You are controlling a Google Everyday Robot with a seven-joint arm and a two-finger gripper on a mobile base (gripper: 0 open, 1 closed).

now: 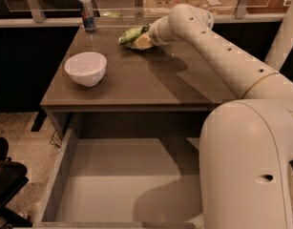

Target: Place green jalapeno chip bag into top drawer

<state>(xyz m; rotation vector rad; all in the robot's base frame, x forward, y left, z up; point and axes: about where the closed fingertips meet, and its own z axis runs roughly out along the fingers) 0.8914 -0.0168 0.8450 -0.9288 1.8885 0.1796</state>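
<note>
- The bag (132, 35) lies on the far part of the table (136, 82), right at the tip of the gripper (146, 39); the 2 overlap in view and seem to touch.
- Its long axis runs roughly in line with the gripper's reach, out from the tip toward the can (87, 13); the green end points away from the tool and a pale patch sits against it.
- It looks crumpled and low on the top; I cannot tell whether any of it is lifted.
- The wrist hides the gripper's end, so I cannot tell whether it is apart, together or clamped on the bag.
- The 1 arm (222, 56) stretches from the near right across the table to that far edge.
- The bowl (85, 68) stands well apart from the gripper, nearer the camera and to the can's side; the can stands beyond the bag's far end.
- The drawer (60, 175) is pulled out below the table's near edge, well in front of and below the gripper, its bottom bare.
- Judgement: the bag is not yet in the drawer; the coming move needs a sure hold, a lift, and a long draw back over the near edge, passing beside the bowl.
</note>
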